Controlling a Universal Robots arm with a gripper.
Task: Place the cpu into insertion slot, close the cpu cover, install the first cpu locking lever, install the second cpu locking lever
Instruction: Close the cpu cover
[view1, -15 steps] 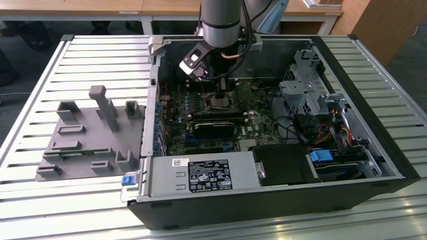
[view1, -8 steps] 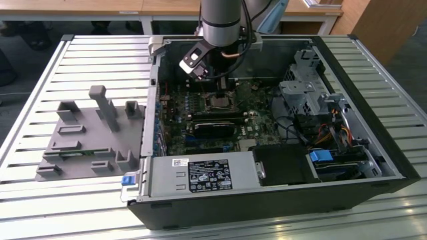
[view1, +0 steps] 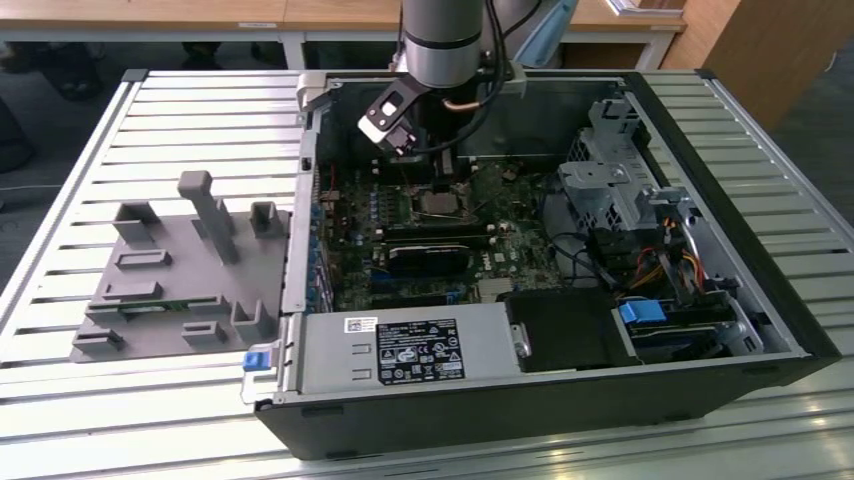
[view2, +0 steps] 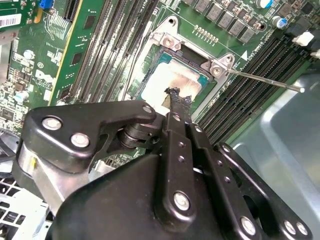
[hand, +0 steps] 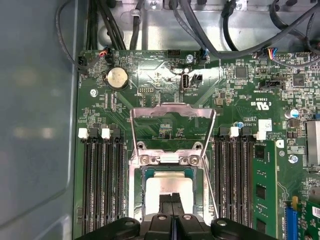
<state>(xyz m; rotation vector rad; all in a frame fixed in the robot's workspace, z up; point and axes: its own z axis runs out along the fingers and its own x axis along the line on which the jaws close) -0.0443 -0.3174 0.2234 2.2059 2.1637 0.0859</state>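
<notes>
The gripper is seen with its two fingers pressed together, the tips set on or just above the pale face of the cpu; which of the two cannot be told. The cpu is seated in the insertion slot of the green motherboard. The cpu cover is swung open beyond the slot, and the board is seen through its cut-out centre. A thin lever rod is angled out beside the slot. A white printed label is carried on the power supply in the computer case on the bench.
</notes>
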